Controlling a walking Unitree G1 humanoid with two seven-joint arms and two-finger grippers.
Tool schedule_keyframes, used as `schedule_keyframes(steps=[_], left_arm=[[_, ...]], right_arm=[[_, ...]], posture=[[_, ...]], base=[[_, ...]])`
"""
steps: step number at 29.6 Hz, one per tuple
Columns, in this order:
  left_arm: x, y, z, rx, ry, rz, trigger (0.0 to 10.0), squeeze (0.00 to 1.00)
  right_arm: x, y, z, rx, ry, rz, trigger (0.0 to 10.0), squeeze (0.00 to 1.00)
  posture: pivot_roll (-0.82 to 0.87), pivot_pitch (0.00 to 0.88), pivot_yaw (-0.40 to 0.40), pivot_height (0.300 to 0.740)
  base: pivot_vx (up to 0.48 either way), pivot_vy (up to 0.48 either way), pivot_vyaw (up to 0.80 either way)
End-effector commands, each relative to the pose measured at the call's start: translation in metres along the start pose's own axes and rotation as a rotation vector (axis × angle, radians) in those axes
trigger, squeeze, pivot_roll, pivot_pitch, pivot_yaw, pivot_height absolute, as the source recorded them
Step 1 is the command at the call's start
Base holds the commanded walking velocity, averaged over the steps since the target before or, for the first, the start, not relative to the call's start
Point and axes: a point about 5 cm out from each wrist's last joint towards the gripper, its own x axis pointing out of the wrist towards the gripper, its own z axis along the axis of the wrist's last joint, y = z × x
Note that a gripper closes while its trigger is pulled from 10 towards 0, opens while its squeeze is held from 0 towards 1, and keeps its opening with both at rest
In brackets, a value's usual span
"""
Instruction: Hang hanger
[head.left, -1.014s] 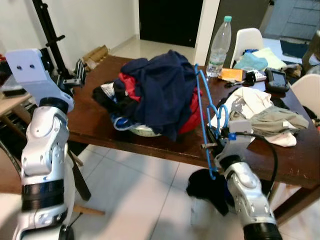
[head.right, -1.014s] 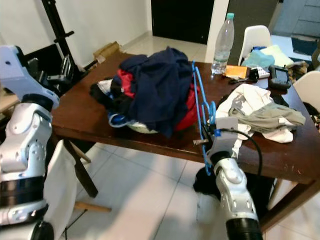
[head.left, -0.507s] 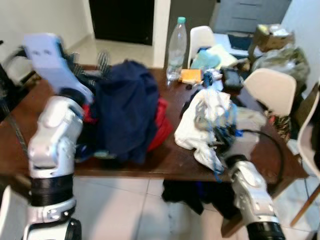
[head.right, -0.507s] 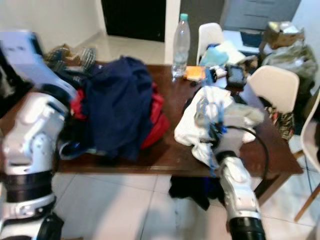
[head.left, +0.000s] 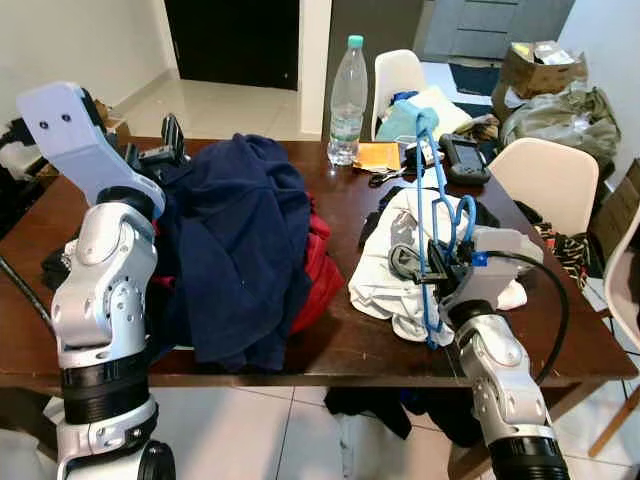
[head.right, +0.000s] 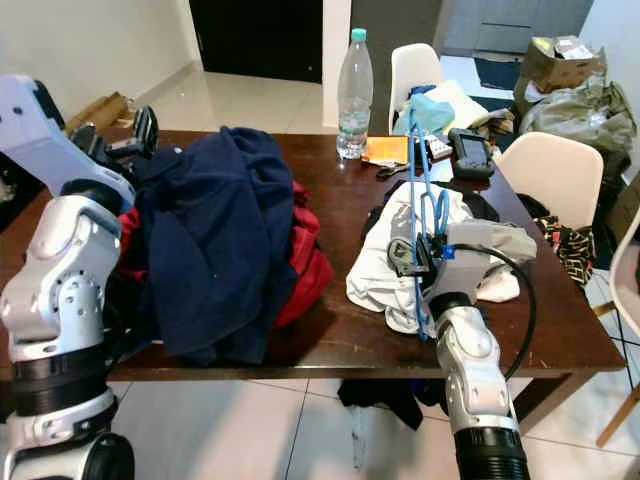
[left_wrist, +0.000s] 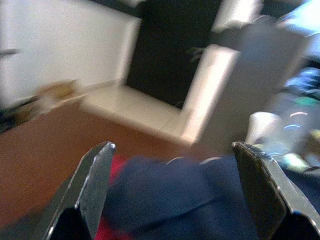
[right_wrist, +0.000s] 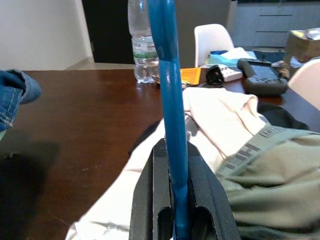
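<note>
Now the right gripper clamps the blue plastic hanger low on its frame; light, stiff, probably slick. Left gripper hovers open-fingered above the navy garment.

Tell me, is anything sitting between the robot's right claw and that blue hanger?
No. The right gripper is already shut on the blue hanger, holding it upright above the pale clothes on the table. No rail or hook to hang it on is visible.

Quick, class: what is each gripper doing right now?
Left gripper: open, holding nothing.
Right gripper: shut on the blue hanger.
</note>
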Motion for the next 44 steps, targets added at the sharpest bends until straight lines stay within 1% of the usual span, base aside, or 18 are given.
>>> schedule_keyframes(steps=[1,2,3,4,6,10,13,19,20,21,22,23,24,26,28,30,38,44], left_arm=[[0.001,0.014,-0.006,-0.02,0.046,0.061,10.0,0.0],[0.001,0.014,-0.006,-0.02,0.046,0.061,10.0,0.0],[0.005,0.022,-0.01,-0.055,0.088,0.087,10.0,0.0],[0.005,0.022,-0.01,-0.055,0.088,0.087,10.0,0.0],[0.008,0.032,-0.013,-0.093,0.137,0.132,10.0,0.0],[0.007,0.038,-0.016,-0.069,0.163,0.168,10.0,0.0],[0.008,0.039,-0.018,-0.08,0.172,0.173,10.0,0.0],[0.014,0.036,-0.016,-0.105,0.176,0.145,10.0,0.0],[0.019,0.032,-0.014,-0.106,0.176,0.112,10.0,0.0],[0.019,0.032,-0.014,-0.106,0.176,0.112,10.0,0.0],[0.025,0.03,-0.014,-0.095,0.187,0.077,10.0,0.0],[0.025,0.03,-0.014,-0.095,0.187,0.077,10.0,0.0],[0.031,0.027,-0.019,-0.069,0.218,0.03,10.0,0.0],[0.031,0.027,-0.019,-0.069,0.218,0.03,10.0,0.0],[0.039,0.024,-0.028,-0.029,0.267,-0.023,10.0,0.0],[0.043,0.022,-0.031,-0.014,0.283,-0.05,10.0,0.0],[0.057,0.014,-0.039,-0.007,0.335,-0.114,10.0,0.0],[0.062,0.011,-0.039,-0.023,0.336,-0.13,10.0,0.0]], right_arm=[[-0.005,-0.004,-0.011,0.0,0.059,-0.014,10.0,0.0],[-0.005,-0.004,-0.011,0.0,0.059,-0.014,10.0,0.0],[-0.004,-0.004,-0.011,-0.003,0.061,-0.013,10.0,0.0],[-0.004,-0.004,-0.011,-0.003,0.061,-0.013,10.0,0.0],[-0.005,-0.005,-0.011,-0.008,0.062,-0.015,10.0,0.0],[-0.007,-0.007,-0.012,-0.013,0.067,-0.026,10.0,0.0],[-0.008,-0.007,-0.012,-0.014,0.068,-0.025,10.0,0.0],[-0.007,-0.007,-0.011,-0.017,0.069,-0.023,10.0,0.0],[-0.007,-0.007,-0.011,-0.019,0.069,-0.024,10.0,0.0],[-0.007,-0.007,-0.011,-0.019,0.069,-0.024,10.0,0.0],[-0.006,-0.007,-0.011,-0.019,0.069,-0.025,10.0,0.0],[-0.006,-0.007,-0.011,-0.019,0.069,-0.025,10.0,0.0],[-0.006,-0.007,-0.011,-0.019,0.069,-0.026,10.0,0.0],[-0.006,-0.007,-0.011,-0.019,0.069,-0.026,10.0,0.0],[-0.007,-0.007,-0.01,-0.02,0.07,-0.027,10.0,0.0],[-0.008,-0.008,-0.01,-0.022,0.07,-0.029,10.0,0.0],[-0.013,-0.015,-0.008,-0.036,0.074,-0.047,10.0,0.0],[-0.013,-0.016,-0.007,-0.039,0.074,-0.049,10.0,0.0]], posture=[[0.14,0.05,-0.032,0.74],[0.14,0.05,-0.032,0.74],[0.14,0.052,-0.031,0.74],[0.14,0.052,-0.031,0.74],[0.13,0.056,-0.029,0.74],[0.13,0.057,-0.031,0.74],[0.12,0.057,-0.034,0.74],[0.12,0.056,-0.04,0.74],[0.13,0.055,-0.041,0.74],[0.13,0.055,-0.041,0.74],[0.13,0.056,-0.043,0.74],[0.13,0.056,-0.043,0.74],[0.12,0.056,-0.043,0.74],[0.12,0.056,-0.043,0.74],[0.11,0.061,-0.041,0.74],[0.11,0.063,-0.04,0.74],[0.08,0.07,-0.041,0.74],[0.08,0.071,-0.045,0.74]], base=[[0.0,0.0,0.0],[0.0,0.0,0.0],[0.0,0.0,0.0],[0.0,0.0,0.0],[0.0,0.0,0.0],[0.0,0.0,0.0],[0.0,0.0,0.0],[0.0,0.0,0.0],[0.0,0.0,0.0],[0.0,0.0,0.0],[0.0,0.0,0.0],[0.0,0.0,0.0],[0.0,0.0,0.0],[0.0,0.0,0.0],[0.0,0.0,0.0],[0.0,0.0,0.0],[0.0,0.0,0.0],[0.0,0.0,0.0]])
